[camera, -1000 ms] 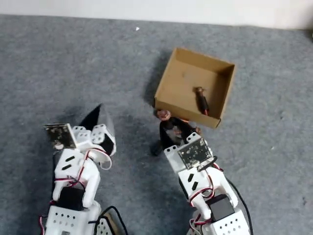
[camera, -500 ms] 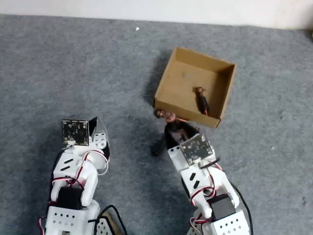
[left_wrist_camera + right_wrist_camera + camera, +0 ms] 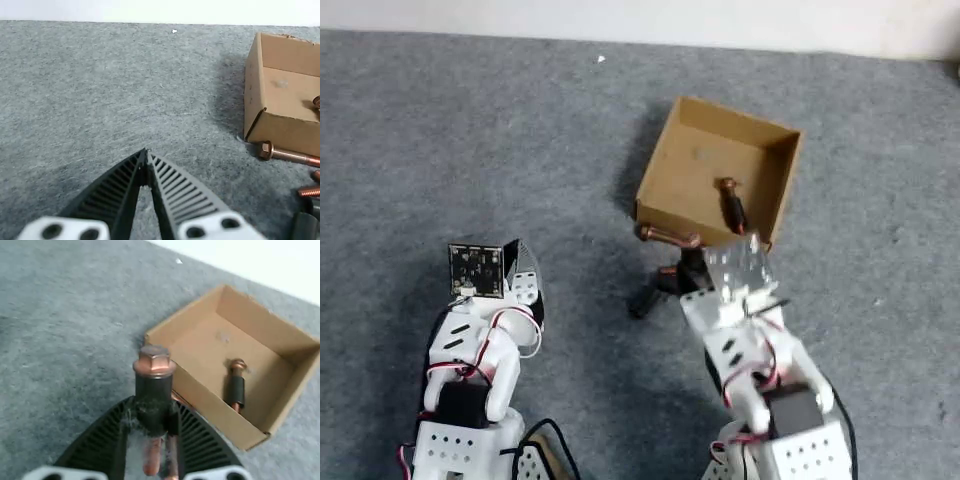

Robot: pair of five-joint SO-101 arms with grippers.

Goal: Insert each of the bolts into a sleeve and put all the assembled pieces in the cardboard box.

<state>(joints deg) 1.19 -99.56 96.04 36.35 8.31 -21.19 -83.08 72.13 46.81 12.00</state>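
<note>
My right gripper (image 3: 152, 412) is shut on a black sleeve (image 3: 152, 397) with a copper bolt (image 3: 154, 360) through it, head up, held just short of the cardboard box (image 3: 200, 342). One assembled piece (image 3: 236, 385) lies inside the box (image 3: 665, 160), also visible from above (image 3: 732, 205). A loose copper bolt (image 3: 670, 236) lies on the carpet against the box's near wall; it is the bolt (image 3: 285, 152) in the left wrist view. My left gripper (image 3: 146, 167) is shut and empty, well left of the box (image 3: 280, 100). The right gripper (image 3: 692, 270) sits under its camera board.
A dark piece (image 3: 645, 300), possibly a loose sleeve, lies on the grey carpet left of the right arm. A white wall edge runs along the far side. Bare carpet stretches to the left and behind the box.
The right arm has turned its wrist and moved slightly to the right with the bolt and sleeve, uncovering more of the loose bolt. The left arm drew back a second ago and has stayed still since.
</note>
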